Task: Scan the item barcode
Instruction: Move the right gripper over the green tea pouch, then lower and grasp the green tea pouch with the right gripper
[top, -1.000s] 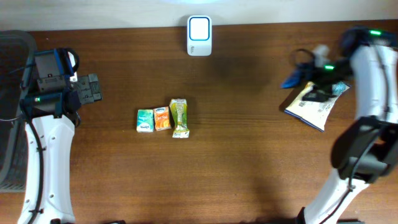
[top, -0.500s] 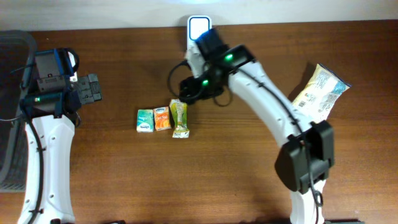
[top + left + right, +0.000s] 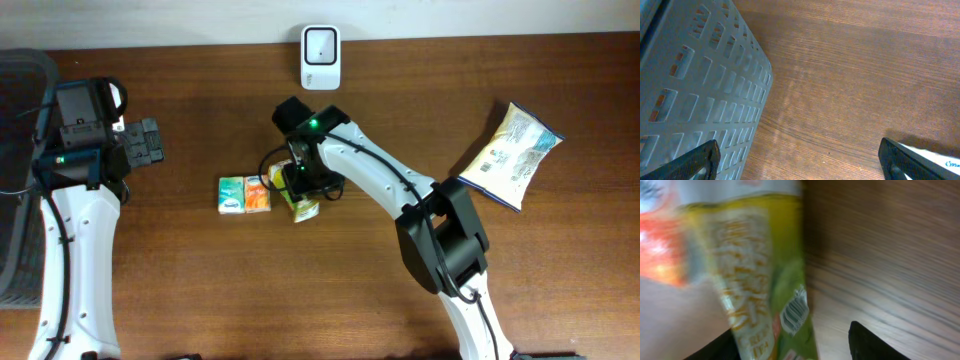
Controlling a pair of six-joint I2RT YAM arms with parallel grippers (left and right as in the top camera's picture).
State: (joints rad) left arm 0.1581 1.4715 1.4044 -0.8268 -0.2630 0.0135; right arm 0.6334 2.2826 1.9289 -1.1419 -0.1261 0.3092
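Your right gripper (image 3: 300, 183) sits directly over the yellow-green snack packet (image 3: 755, 270), near the middle of the table (image 3: 400, 300). In the wrist view the packet's long axis runs from the top of the frame down toward the fingers (image 3: 867, 342), leaning a little to the right as it comes. From overhead, both its ends show past the gripper, angled slightly off the row of cartons. The wrapper is glossy, yellow shading to green along one edge, with blurred orange lettering. A small barcode (image 3: 794, 314) faces the wrist camera on the green side, close to the fingers.

The jaws stand apart with the packet between them. You cannot tell from these views whether they are actually pressing on it.

An orange carton (image 3: 259, 193) lies just beside the gripper, and a teal carton (image 3: 232, 194) lies one step further out. The white barcode scanner (image 3: 320, 45) stands beyond the gripper at the table's far edge.

Your left gripper (image 3: 800, 162) hangs wide open beside the grey basket (image 3: 690, 90), holding nothing, well apart from the packet.
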